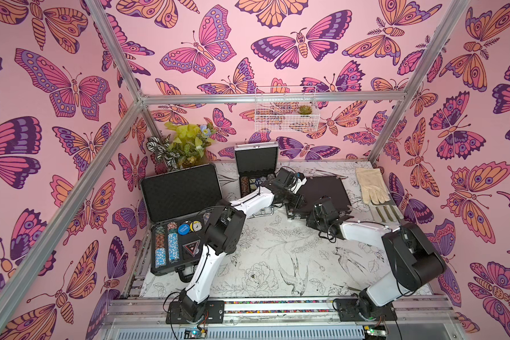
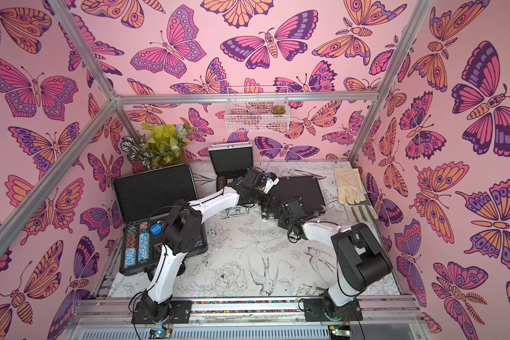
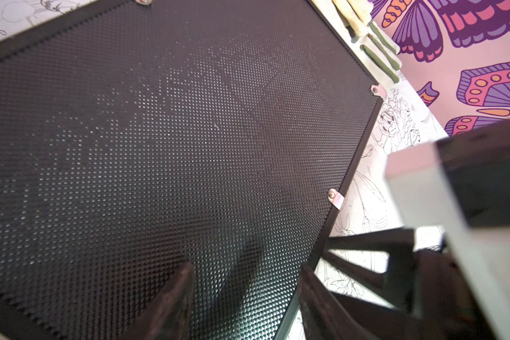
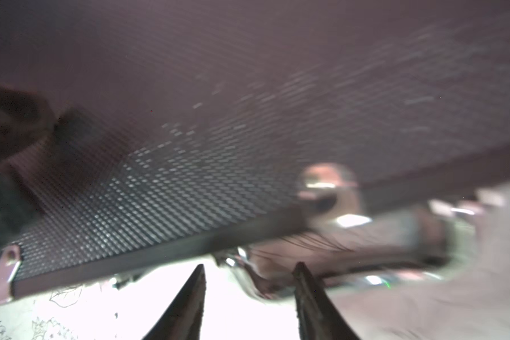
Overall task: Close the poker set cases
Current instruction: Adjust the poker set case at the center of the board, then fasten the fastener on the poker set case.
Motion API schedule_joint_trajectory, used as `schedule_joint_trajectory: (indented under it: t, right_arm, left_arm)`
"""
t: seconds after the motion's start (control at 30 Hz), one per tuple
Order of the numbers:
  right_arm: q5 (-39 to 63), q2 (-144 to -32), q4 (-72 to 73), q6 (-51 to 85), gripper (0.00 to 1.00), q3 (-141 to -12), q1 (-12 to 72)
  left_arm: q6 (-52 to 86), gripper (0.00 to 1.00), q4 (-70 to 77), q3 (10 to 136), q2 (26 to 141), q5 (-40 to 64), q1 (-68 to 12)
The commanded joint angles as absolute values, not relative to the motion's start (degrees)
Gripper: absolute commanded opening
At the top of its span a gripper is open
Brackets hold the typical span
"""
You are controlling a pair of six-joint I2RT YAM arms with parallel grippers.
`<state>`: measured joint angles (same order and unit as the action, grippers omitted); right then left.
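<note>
Over on the right half of the worktop (image 1: 277, 259), the mid case (image 1: 327, 188) lies with its dimpled black lid down, flat or very nearly so. Latched or not, I cannot tell. Both arms are on it. Left hand (image 3: 242, 294) hovers over the lid near one edge, fingers (image 3: 171, 303) spread, nothing between them, only the lid surface below. Right hand (image 4: 248, 294) sits low at the case's front edge, close to a blurred handle (image 4: 365, 247), fingers (image 4: 312, 303) apart as well and gripping nothing.

Back centre, by the wall, the small case (image 1: 256, 160) stands open, its silver-trimmed lid upright and chips showing in its base. Far left, the big case (image 1: 180, 191) is wide open too. Its lid leans back toward the wall, with rows of chips (image 1: 167, 247) and a blue disc (image 1: 184, 228) laid out in the tray.

Just beside the mid case, on the right, lies a cream glove (image 1: 370, 185). A plant (image 1: 186, 144) fills the back left corner.
</note>
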<state>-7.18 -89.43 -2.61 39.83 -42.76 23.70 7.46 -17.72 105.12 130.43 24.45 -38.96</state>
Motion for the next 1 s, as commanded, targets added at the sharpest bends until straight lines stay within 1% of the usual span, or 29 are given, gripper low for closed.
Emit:
schedule_joint_trajectory:
  t: [0.0,0.1,0.17,0.3,0.43,0.53,0.73,0.97]
  right_arm:
    - [-6.9,-85.2,-12.4,39.4,0.59,-44.8,20.5]
    - [-9.2,-82.6,-17.2,40.6,0.63,-46.3,17.7]
    - [-10.1,-81.1,-18.5,42.5,0.64,-46.4,15.2]
    - [-9.6,-80.1,-16.4,47.0,0.67,-45.9,10.3]
    - [-6.4,-83.3,-13.5,49.4,0.69,-47.1,7.6]
    - [-4.2,-85.2,-10.2,50.9,0.69,-47.2,6.9]
    - [-5.6,-86.4,-6.3,52.3,0.70,-46.5,6.7]
    - [-3.6,-88.3,-1.4,53.8,0.72,-45.5,5.6]
  left_arm:
    - [6.9,0.59,-23.6,102.1,133.9,22.4,-38.4]
    - [7.0,0.59,-23.6,102.2,133.9,22.5,-38.4]
    - [7.2,0.59,-23.6,102.3,133.9,22.7,-38.4]
    - [7.2,0.59,-23.7,102.3,133.9,22.8,-38.6]
    - [7.0,0.59,-23.6,101.9,133.5,22.5,-38.6]
    - [6.8,0.59,-23.6,101.5,133.3,22.4,-38.6]
    - [6.3,0.59,-23.6,101.0,133.0,22.2,-38.5]
    - [6.1,0.59,-23.6,101.1,133.1,22.2,-38.5]
